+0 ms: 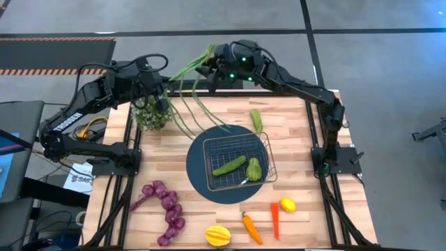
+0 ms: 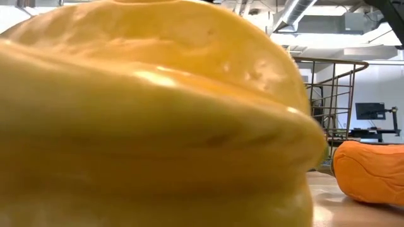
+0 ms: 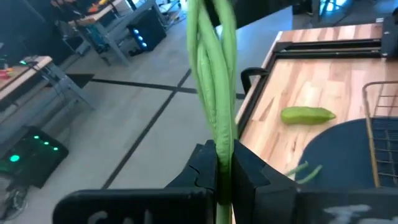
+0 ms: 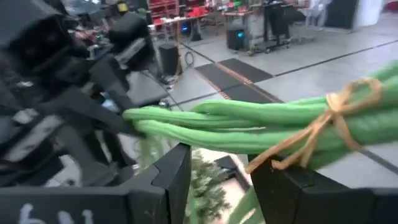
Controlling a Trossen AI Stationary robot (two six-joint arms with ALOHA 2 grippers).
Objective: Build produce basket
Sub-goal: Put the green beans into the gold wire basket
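Only the left hand holds the green bean bundle (image 1: 191, 90) above the worktop's far edge: left hand (image 3: 222, 163) clamped on its strands, right hand (image 4: 221, 165) open near the tied end (apparently a handover), beyond the basket (image 1: 237, 164).

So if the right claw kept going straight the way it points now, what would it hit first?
Probably the left claw, shut on the same green bean bundle straight ahead; depth is unclear.

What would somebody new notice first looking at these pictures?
Probably the long green bean bundle held in the air at the table's far edge, with the left gripper shut on one end and the right gripper open near the tied end. Next, the wire basket on the round blue mat, already holding a green cucumber and a green pepper.
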